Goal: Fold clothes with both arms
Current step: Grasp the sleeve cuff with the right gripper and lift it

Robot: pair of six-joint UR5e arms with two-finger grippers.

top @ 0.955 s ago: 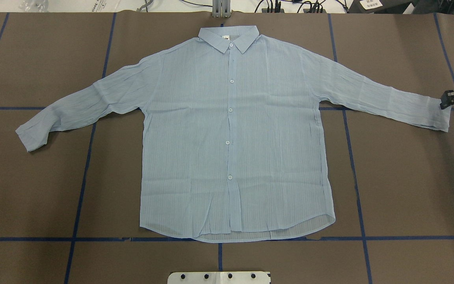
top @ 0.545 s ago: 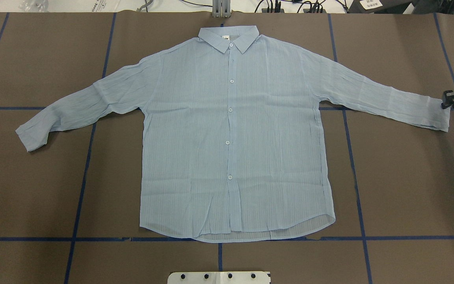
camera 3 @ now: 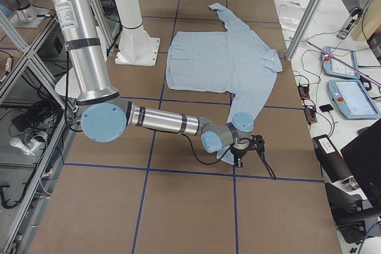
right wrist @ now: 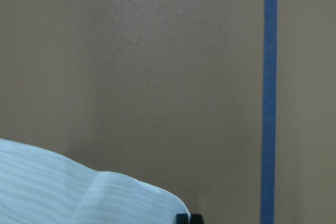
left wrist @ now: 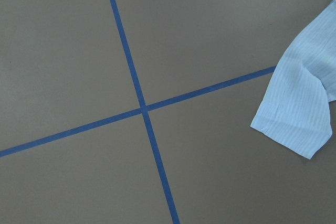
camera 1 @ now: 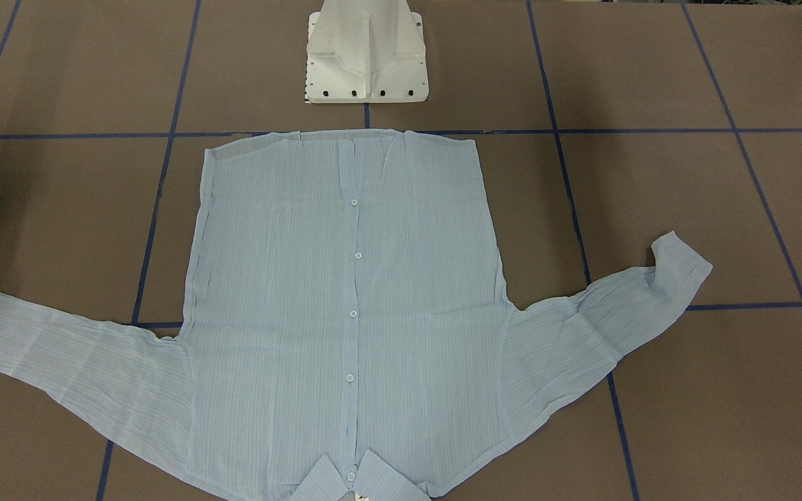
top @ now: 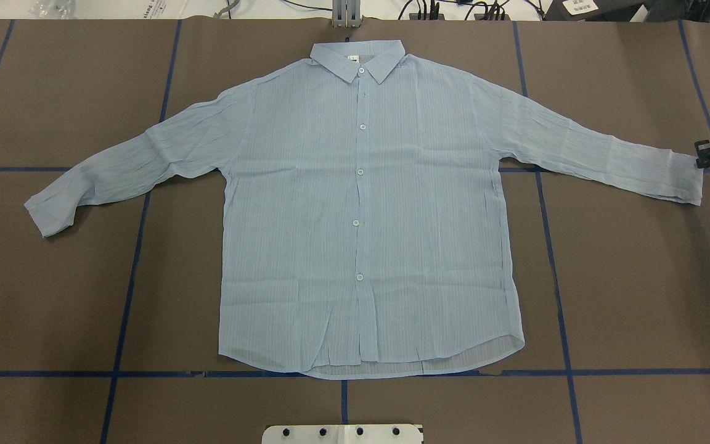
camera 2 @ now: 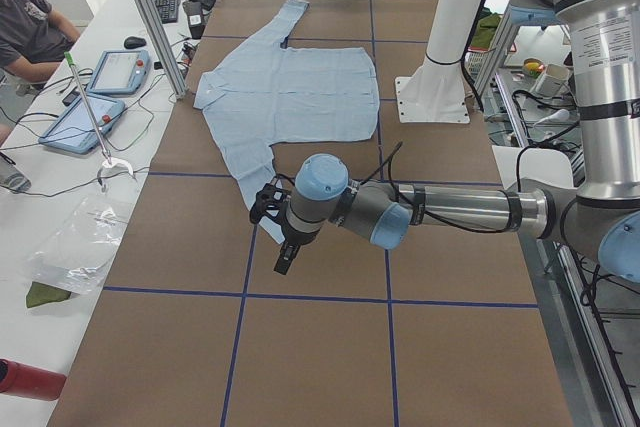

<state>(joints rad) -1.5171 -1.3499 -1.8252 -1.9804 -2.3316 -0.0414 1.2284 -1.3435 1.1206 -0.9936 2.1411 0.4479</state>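
— Overhead exterior: where did the shirt (top: pixel 392 203) lie?

— Flat on the brown table (top: pixel 53 296), buttoned front up, collar at the far edge and both sleeves spread wide. Nothing was folded.

— Starting from the left?

— The left gripper (camera 2: pixel 285 259) hung near the left cuff (top: pixel 47 216) without touching it. It showed only in the side view, so I couldn't tell how its jaws stood.

— And at the right?

— The right gripper (top: pixel 703 155) sat at the right cuff (top: pixel 685 182). Its jaws looked drawn together with the cuff's edge between them.

— What could have gone wrong?

— The cloth looked thin and slippery. A shallow pinch might have caught only the top layer, or let the cuff slide free in mid-lift. If one arm had pulled harder than the other, the body could have skewed off the blue tape lines (top: pixel 133 271).
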